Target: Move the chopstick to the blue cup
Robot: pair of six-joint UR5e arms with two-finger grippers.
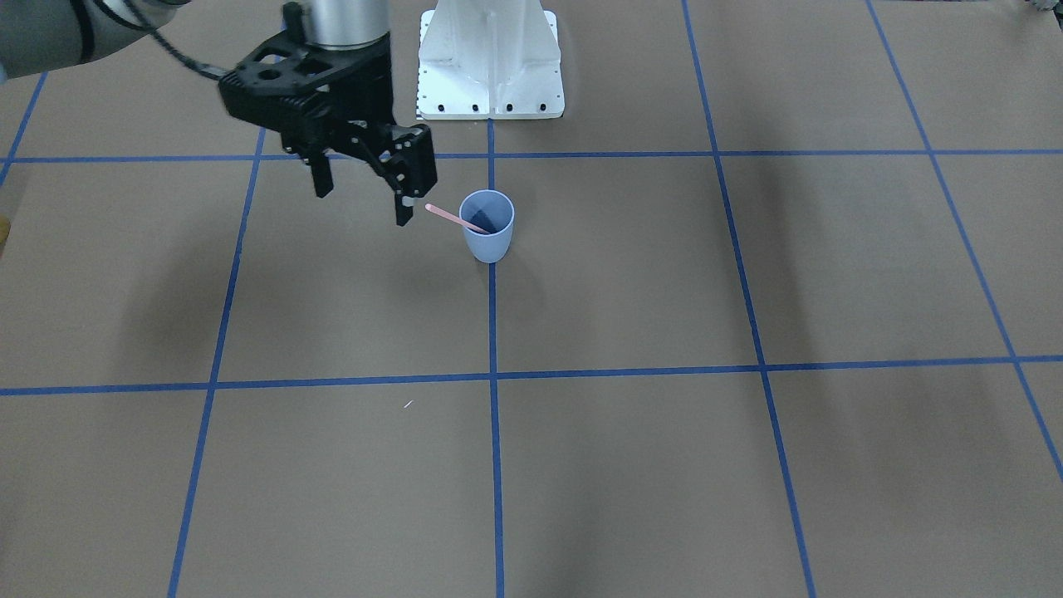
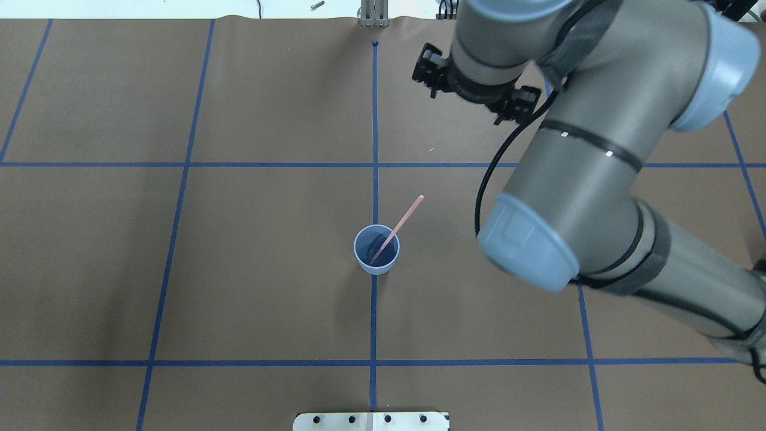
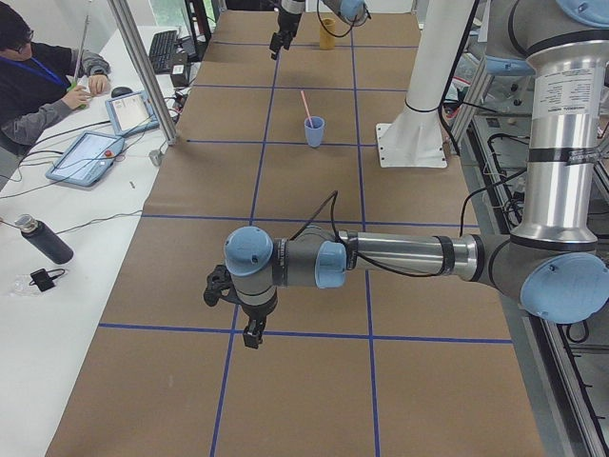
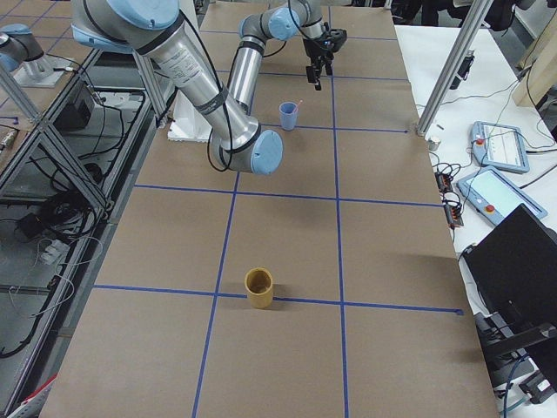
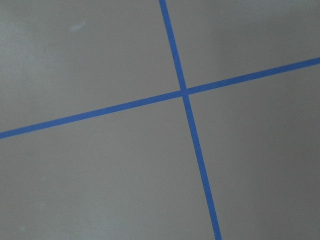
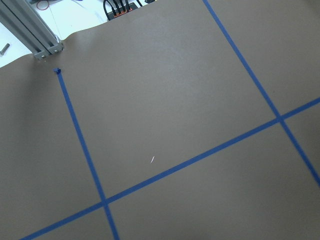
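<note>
The blue cup (image 1: 487, 237) stands upright near the table's middle; it also shows in the overhead view (image 2: 376, 261). A pale pink chopstick (image 1: 448, 216) stands tilted inside it, its lower end in the cup, its upper end leaning over the rim (image 2: 408, 213). My right gripper (image 1: 363, 199) hangs above the table well away from the chopstick's upper end, open and empty, not touching it. My left gripper (image 3: 249, 328) shows only in the exterior left view, low over the table far from the cup; it is open.
A yellow cup (image 4: 258, 287) stands on the table toward my right end, far from the blue cup. The white robot base (image 1: 490, 62) sits just behind the blue cup. Blue tape lines cross the brown table cover.
</note>
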